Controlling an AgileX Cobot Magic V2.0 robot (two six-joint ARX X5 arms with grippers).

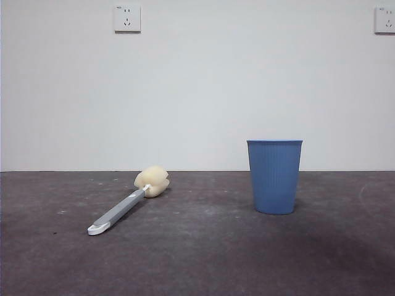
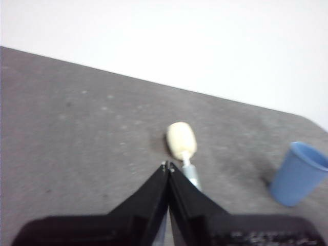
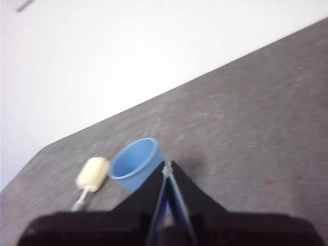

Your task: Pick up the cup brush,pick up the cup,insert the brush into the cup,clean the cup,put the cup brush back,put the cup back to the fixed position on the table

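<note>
The cup brush [image 1: 126, 203] lies flat on the table [image 1: 203, 259] at the left, its cream-yellow sponge head [image 1: 152, 181] toward the wall and its white handle tip toward me. The blue ribbed cup [image 1: 274, 176] stands upright at the right, apart from the brush. Neither gripper shows in the front view. In the left wrist view my left gripper [image 2: 168, 166] is shut and empty, held above the table over the brush handle [image 2: 190, 174], with the sponge [image 2: 181, 140] just beyond its tips. In the right wrist view my right gripper [image 3: 167, 168] is shut and empty, above the table beside the cup [image 3: 135, 163].
A white wall runs behind the table's far edge, with a socket [image 1: 127, 18] high at the left and another [image 1: 385, 20] at the top right corner. The left wrist view also shows the cup [image 2: 299, 173] off to one side, and the right wrist view the sponge [image 3: 93, 173].
</note>
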